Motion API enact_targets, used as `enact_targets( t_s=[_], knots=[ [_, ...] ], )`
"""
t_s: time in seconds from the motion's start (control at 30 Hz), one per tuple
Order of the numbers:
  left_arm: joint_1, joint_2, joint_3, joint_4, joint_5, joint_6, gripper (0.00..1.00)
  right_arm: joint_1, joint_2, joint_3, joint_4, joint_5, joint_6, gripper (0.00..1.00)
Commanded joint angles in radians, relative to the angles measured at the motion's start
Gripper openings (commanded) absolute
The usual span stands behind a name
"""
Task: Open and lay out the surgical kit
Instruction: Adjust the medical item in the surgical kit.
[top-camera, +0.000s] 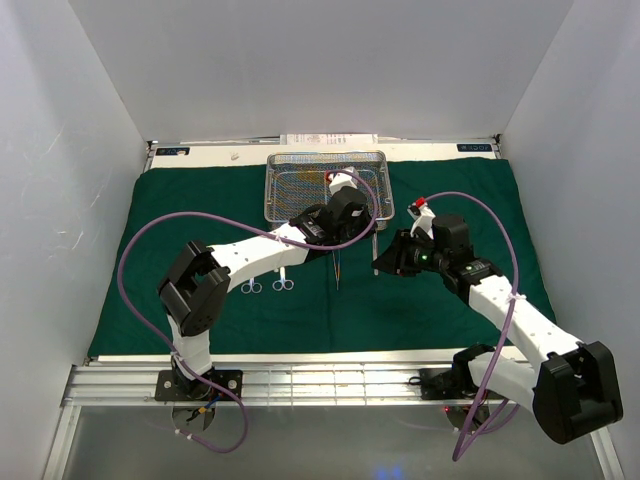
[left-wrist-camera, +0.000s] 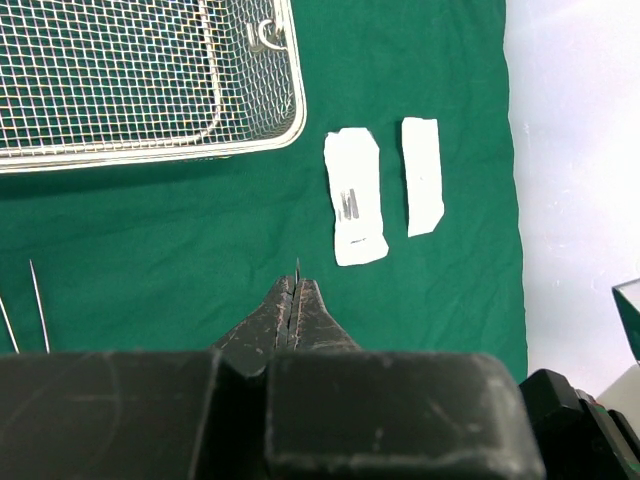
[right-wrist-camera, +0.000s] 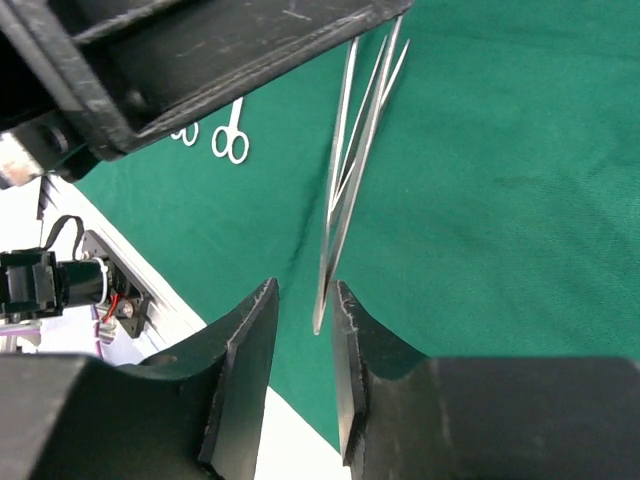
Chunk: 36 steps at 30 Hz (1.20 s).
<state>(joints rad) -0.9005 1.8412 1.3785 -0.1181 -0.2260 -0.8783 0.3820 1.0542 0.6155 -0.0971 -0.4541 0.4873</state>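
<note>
From above, the cloth (top-camera: 200, 300) lies spread flat across the table, with the tray (top-camera: 300, 185) sitting on it at the far middle. Nearer the arms I count two scissors, one scissors (top-camera: 251, 287) just beside the other scissors (top-camera: 284, 284). To their right are two tweezers, one tweezers (top-camera: 337, 270) below the tray and the other tweezers (top-camera: 375, 250) by the right arm.

That view shows no packets, since the right arm covers that patch. The left wrist view shows two. One packet (left-wrist-camera: 355, 197) and a second packet (left-wrist-camera: 422, 175) lie side by side on the cloth, apart, just right of the tray's corner.

Only that close view shows the left gripper (left-wrist-camera: 296, 300) clearly. Its jaws are pressed together, and a thin point sticks out at the tip; I cannot tell what it is.

The right wrist view shows the right gripper (right-wrist-camera: 305, 300) with jaws narrowly spread. The end of the tweezers lies between them, with a gap on each side.
</note>
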Motion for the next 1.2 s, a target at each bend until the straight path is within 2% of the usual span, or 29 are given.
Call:
enact_targets(
  t_s=[0.0, 0.33, 0.8, 0.87, 1.0, 1.13, 1.17],
  knots=[
    [-0.003, -0.039, 0.011, 0.028, 0.01, 0.007, 0.0, 0.008, 0.007, 0.046, 0.027, 0.018, -0.01, 0.33],
    [-0.003, -0.036, 0.013, 0.031, 0.014, 0.007, 0.0, 0.009, 0.024, 0.05, 0.027, 0.018, -0.018, 0.21],
    [-0.003, -0.043, 0.002, 0.049, 0.024, -0.013, 0.0, 0.014, 0.038, 0.044, 0.043, 0.008, -0.019, 0.18],
    [-0.003, -0.045, -0.002, 0.055, 0.027, -0.011, 0.0, 0.014, 0.038, 0.044, 0.04, 0.011, -0.021, 0.09],
    [-0.003, -0.043, -0.006, 0.049, 0.024, -0.002, 0.0, 0.015, 0.027, 0.047, 0.036, 0.018, -0.029, 0.08],
    [-0.003, -0.046, -0.015, 0.048, 0.017, 0.015, 0.19, 0.015, 0.021, 0.056, 0.011, 0.038, -0.047, 0.08],
    [-0.003, -0.046, -0.016, 0.038, 0.014, 0.016, 0.3, 0.017, 0.021, 0.058, 0.007, 0.048, -0.052, 0.08]
  ],
)
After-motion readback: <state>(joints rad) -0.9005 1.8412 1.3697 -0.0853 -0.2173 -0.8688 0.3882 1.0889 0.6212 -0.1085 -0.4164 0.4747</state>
